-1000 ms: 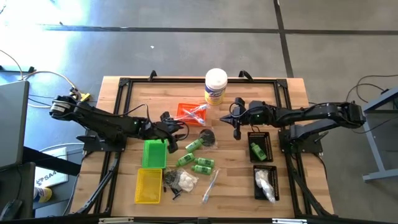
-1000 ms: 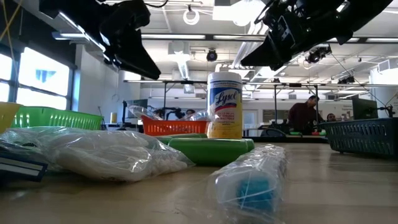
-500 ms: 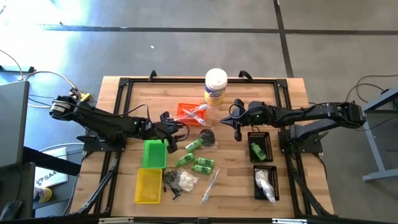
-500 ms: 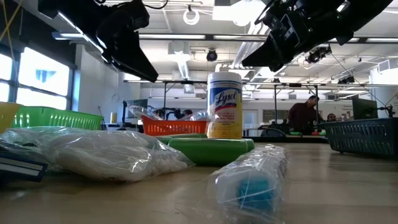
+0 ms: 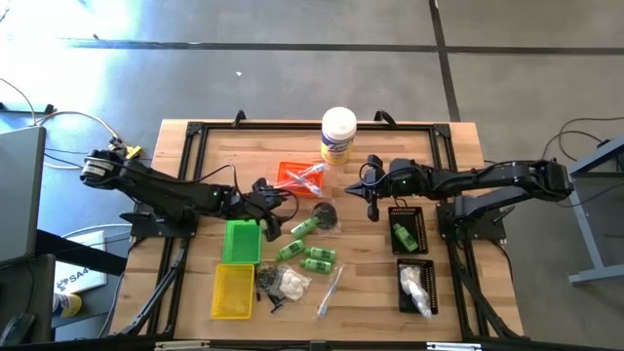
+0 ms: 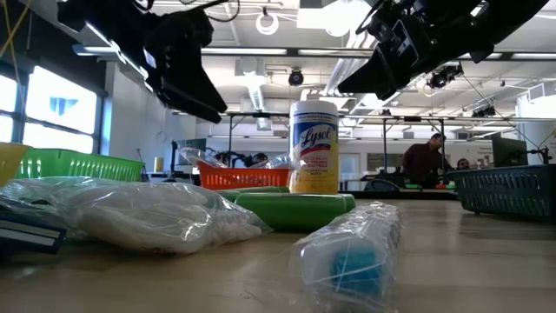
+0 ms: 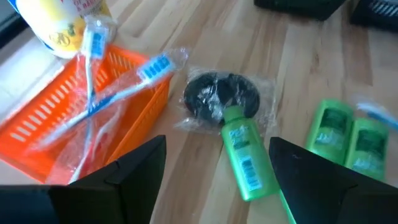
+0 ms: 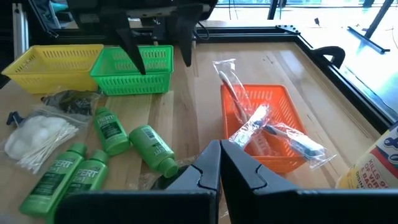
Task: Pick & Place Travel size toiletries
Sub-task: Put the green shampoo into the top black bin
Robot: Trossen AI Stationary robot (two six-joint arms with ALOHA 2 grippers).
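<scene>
The left gripper (image 5: 271,205) hangs above the desk (image 5: 458,146) with its fingers spread wide and empty, just beside the orange tray (image 5: 292,175), likely readying for the nearest green bottle (image 7: 244,154), which lies on its side touching a black piece in clear wrap (image 7: 222,99). Wrapped toothbrushes (image 7: 118,81) lie in the orange tray, suggesting sorting by kind. More green bottles (image 5: 310,257) and a bag of white cotton bits (image 5: 290,283) lie loose nearby. The right gripper (image 5: 371,205), pressed together and empty, waits near its black trays (image 5: 406,229).
</scene>
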